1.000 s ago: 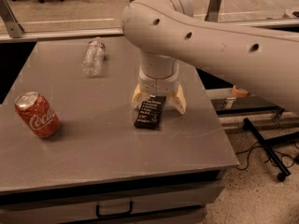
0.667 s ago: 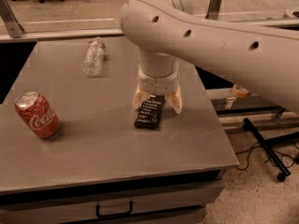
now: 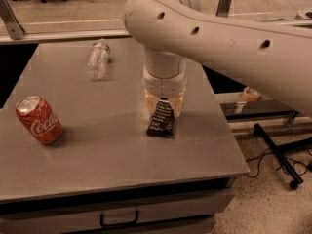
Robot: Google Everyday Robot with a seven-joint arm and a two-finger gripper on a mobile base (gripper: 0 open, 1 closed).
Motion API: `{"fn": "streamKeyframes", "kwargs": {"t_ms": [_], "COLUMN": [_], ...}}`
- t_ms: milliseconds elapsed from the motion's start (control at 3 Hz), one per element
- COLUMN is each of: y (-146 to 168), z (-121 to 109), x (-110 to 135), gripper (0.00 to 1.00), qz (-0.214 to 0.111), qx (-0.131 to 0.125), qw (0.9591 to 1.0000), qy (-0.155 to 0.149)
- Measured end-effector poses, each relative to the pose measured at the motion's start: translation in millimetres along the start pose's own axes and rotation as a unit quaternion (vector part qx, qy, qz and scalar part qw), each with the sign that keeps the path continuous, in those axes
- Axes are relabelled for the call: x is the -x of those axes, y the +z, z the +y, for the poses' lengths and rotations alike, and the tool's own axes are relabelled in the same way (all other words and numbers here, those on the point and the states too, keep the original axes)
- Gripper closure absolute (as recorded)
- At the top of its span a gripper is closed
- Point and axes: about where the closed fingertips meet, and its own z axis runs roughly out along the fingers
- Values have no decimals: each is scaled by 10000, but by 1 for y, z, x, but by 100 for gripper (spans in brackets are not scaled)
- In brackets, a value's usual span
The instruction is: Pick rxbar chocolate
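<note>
The rxbar chocolate [image 3: 161,120] is a flat black wrapper with white text, lying on the grey table [image 3: 97,145] right of centre. My gripper [image 3: 164,111] comes straight down from the large white arm onto the bar's far end. Its two pale fingers [image 3: 150,106] stand close against the bar's two long sides, and the near end of the bar still rests on the table.
A red Coca-Cola can [image 3: 39,119] stands at the table's left. A clear plastic bottle [image 3: 98,58] lies at the back. The table's right edge [image 3: 229,130] is well to the right of the bar. Black cables and a stand leg [image 3: 275,152] lie on the floor at right.
The fingers, spread wide of the bar before, have drawn in against its sides. The arm has shifted slightly. The bar has moved slightly; the can and bottle have not moved.
</note>
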Motion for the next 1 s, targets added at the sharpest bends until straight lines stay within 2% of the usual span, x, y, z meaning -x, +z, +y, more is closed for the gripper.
{"fn": "streamKeyframes", "kwargs": {"t_ms": [333,667,1000], "y": [-2,-27,-54], "z": [8,23,40], "x": [-2,0,4], "gripper": [100,100,100], "qz": [13,-65,-188], "qx": [154,609,1031], "qw": [9995,9960,9886], "qy": [-265,-644,-1082]}}
